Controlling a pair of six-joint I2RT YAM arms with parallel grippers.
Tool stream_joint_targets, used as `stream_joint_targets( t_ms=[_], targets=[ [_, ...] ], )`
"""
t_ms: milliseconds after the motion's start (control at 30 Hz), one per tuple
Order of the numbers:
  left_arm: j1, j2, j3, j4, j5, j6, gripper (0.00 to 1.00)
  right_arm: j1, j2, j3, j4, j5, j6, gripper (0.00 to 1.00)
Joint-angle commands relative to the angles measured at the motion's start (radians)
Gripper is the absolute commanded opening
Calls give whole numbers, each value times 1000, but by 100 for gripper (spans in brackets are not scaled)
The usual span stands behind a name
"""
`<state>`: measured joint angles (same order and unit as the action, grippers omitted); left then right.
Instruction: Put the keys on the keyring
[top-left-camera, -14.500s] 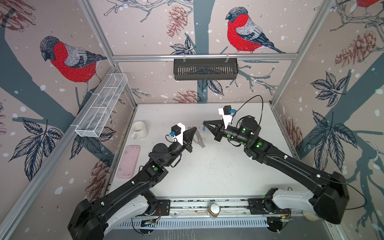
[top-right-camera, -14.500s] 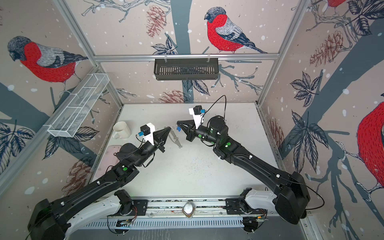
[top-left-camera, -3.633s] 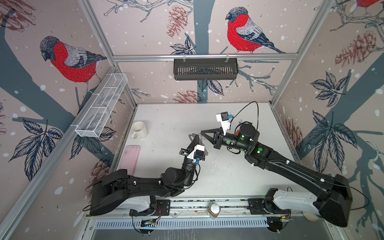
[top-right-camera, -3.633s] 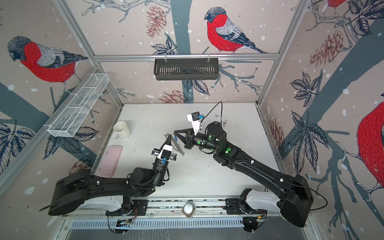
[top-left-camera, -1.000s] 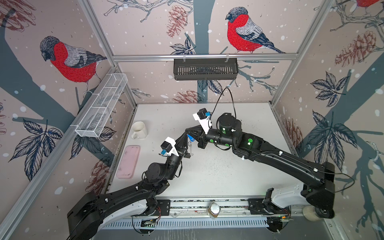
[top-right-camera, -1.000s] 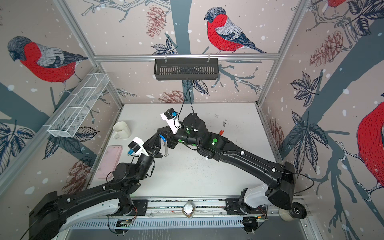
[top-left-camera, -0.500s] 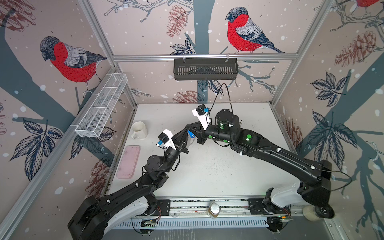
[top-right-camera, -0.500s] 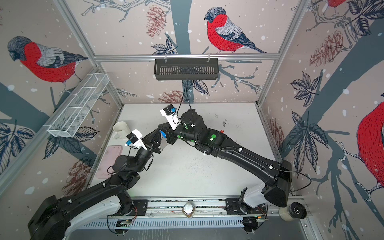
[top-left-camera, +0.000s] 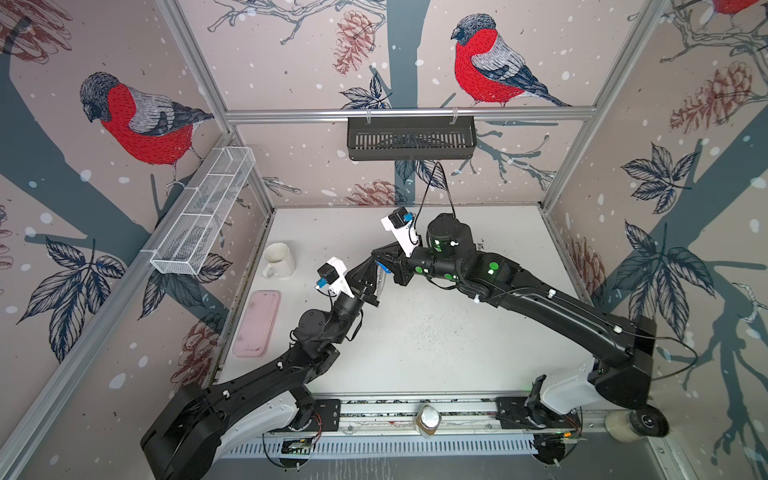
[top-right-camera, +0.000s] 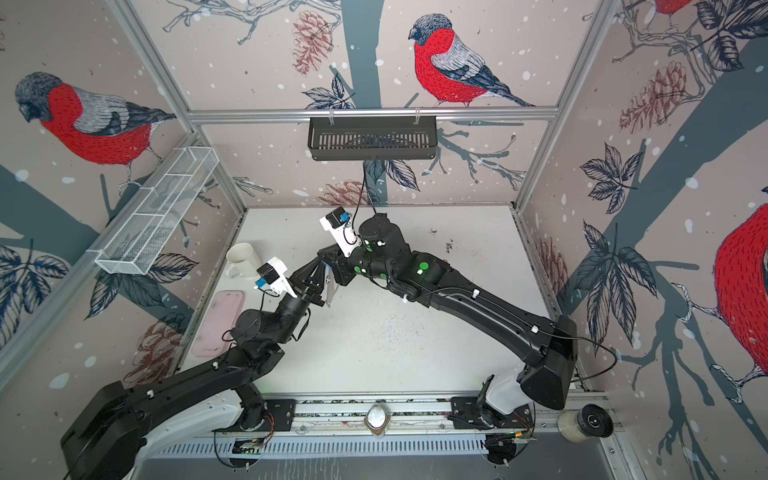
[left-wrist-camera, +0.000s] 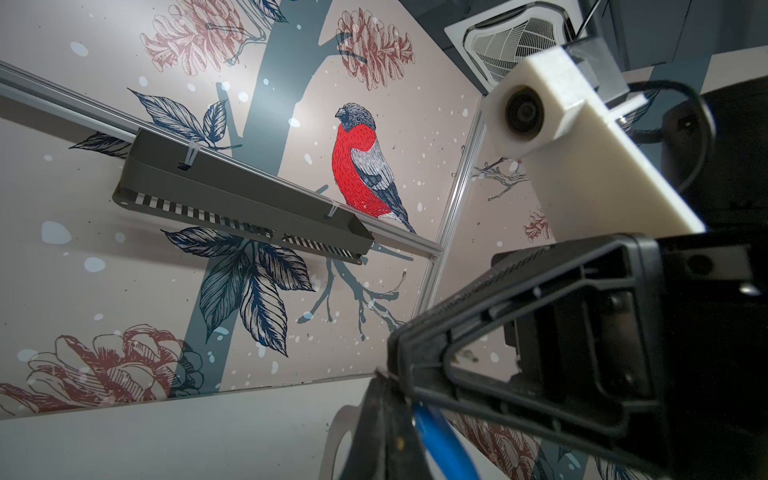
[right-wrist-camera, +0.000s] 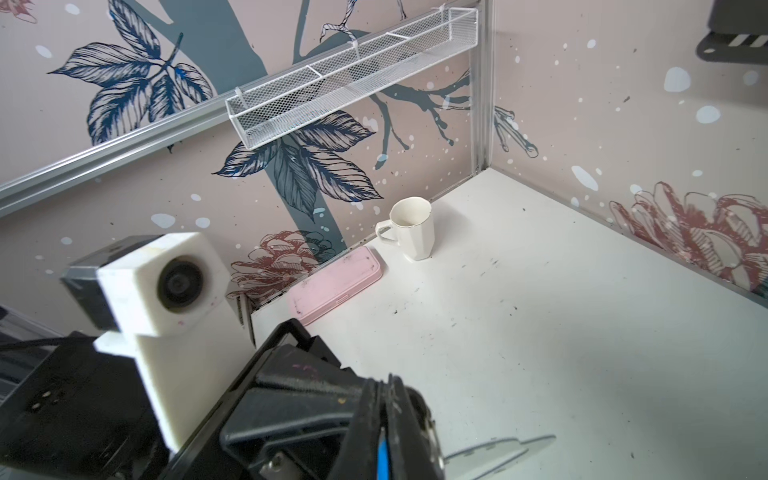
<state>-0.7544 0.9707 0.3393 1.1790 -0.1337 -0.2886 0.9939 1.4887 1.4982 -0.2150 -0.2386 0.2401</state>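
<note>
Where the two grippers meet tip to tip above the table (top-left-camera: 436, 345), the keys (right-wrist-camera: 381, 455) show only as a blue tag. It is pinched edge-on between the closed fingers of the right gripper (right-wrist-camera: 386, 407); the metal keys themselves are hidden. Just beside that tag the left gripper (left-wrist-camera: 384, 419) is closed as well. The keyring (top-right-camera: 330, 292), a flat grey plate with a handle slot, sticks out from its fingers and hangs just below both sets of fingertips, clear of the table. Well apart from the fingers, on the left gripper's side, a white mug (top-left-camera: 277, 259) stands near a pink case (top-left-camera: 257, 324) lying flat.
</note>
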Motion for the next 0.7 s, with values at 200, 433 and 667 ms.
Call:
stream_joint_targets(
  t_ms=[200,433,667],
  targets=[
    [19,6,-10,70,17,-47,0,-14,-9,2,1,-63,17,16],
    [33,11,-13,80,40,-64,0,-28,-51,-22,26,-41,22,21],
    [48,2,-17,82,76,-73,0,-69,-103,-65,43,-23,-14,12]
  ],
)
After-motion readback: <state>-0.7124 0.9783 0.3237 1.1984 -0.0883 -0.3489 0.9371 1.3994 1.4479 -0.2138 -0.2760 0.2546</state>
